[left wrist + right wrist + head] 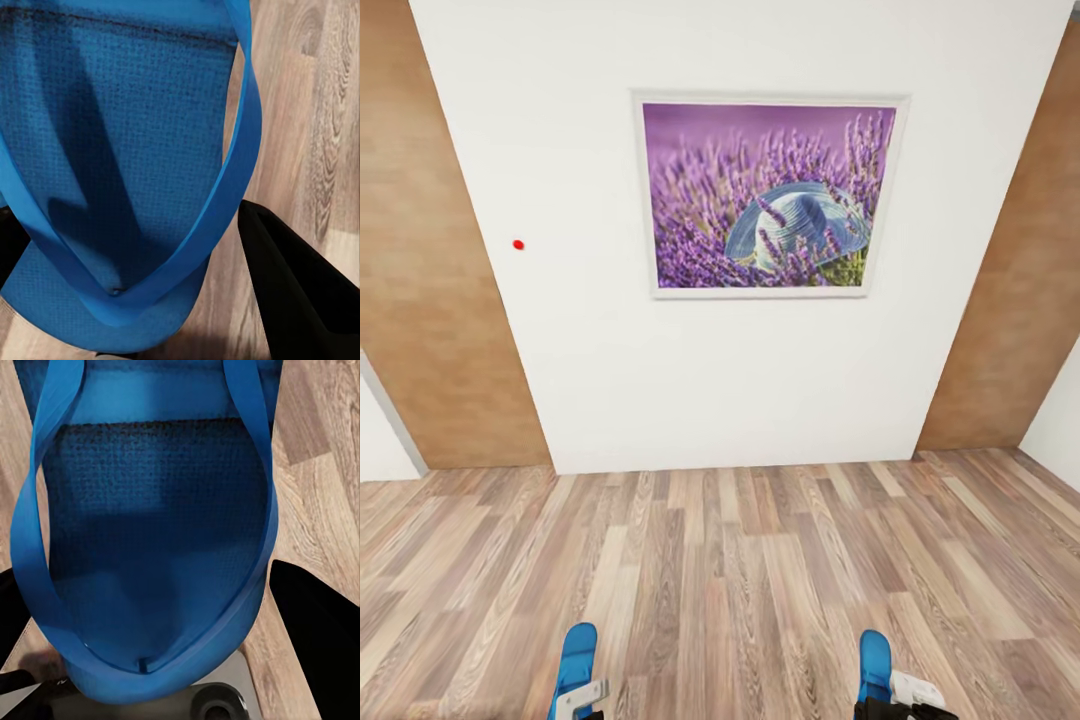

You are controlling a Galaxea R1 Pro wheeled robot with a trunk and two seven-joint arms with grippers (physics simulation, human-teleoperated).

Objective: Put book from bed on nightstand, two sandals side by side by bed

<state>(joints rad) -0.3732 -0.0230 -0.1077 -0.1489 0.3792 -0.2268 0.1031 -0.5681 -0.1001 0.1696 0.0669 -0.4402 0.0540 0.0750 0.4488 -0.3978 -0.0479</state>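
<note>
Two blue sandals are held up off the floor, one in each gripper. In the head view they show at the bottom edge: the left sandal [576,660] rises above the left gripper [582,700], and the right sandal [875,664] rises above the right gripper [905,700]. They are well apart from each other, with bare plank floor [730,570] between them.

The wrist views give what the head view cannot. From the left wrist, the left sandal [112,165] lies close to the camera with its woven footbed facing it and its strap [225,187] running in a V down to the toe post; a black finger [300,292] stands just beside the sole's edge and another dark finger sits at the opposite edge, so the jaws are wide apart across the sandal. From the right wrist, the right sandal [150,525] is seen the same way, its strap [30,540] looping round both sides to the toe post, a black finger [319,637] at one edge and a dark one at the other, again clamped on the sole. The wood floor [322,487] shows beyond it.

Only the head view shows the room ahead: a white wall [580,330] with a framed picture [768,196] of lavender and a hat, a small red dot [518,244] beside it, and wood panels [430,300] to either side.
</note>
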